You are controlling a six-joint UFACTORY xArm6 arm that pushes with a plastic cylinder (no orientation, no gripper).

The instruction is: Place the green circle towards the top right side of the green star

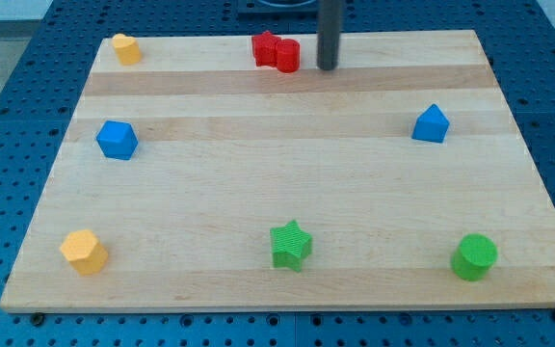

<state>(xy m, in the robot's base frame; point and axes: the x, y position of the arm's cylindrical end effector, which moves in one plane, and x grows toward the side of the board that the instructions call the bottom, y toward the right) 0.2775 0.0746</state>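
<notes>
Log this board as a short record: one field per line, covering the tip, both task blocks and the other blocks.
tip: my tip at the view's top, just right of the red blocks
green circle: bottom right corner
green star: bottom centre, left of the circle, apart
task state: circle level with star, not yet upper right
blue blocks: left; right
yellow blocks: top left; bottom left

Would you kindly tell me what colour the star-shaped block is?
Green; the star shows plainly in the camera view, near the board's bottom edge.
</notes>
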